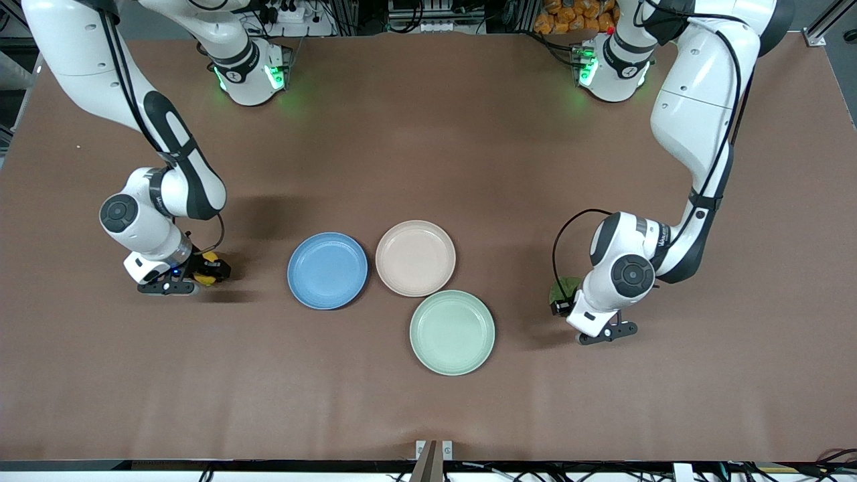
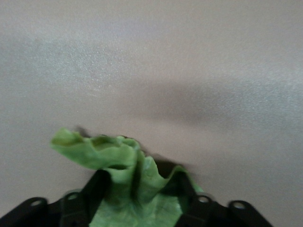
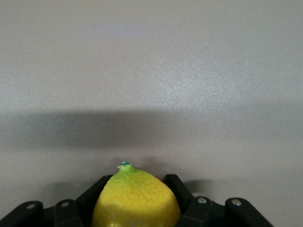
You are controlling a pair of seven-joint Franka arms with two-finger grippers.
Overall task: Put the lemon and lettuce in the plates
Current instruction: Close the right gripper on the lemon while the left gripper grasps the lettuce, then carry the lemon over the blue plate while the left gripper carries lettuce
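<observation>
At the right arm's end of the brown bench (image 1: 428,134), the right tool (image 1: 209,269) grips the small yellow lemon (image 3: 136,201); the left tool (image 1: 561,299) straddles the wrinkled green lettuce leaf (image 2: 125,182), grip unclear; blue plate (image 1: 327,270) and beige-pink plate (image 1: 415,258) lie between.

Front view: high, across the tabletop (image 1: 428,154), facing both bases, whole scene; left wrist view: close above lettuce (image 2: 128,189) between left end effector (image 2: 137,198) fingers, tabletop past it; right wrist view: same closeness over lemon (image 3: 135,201) in right end effector (image 3: 135,203); both spots shared with front view.
</observation>
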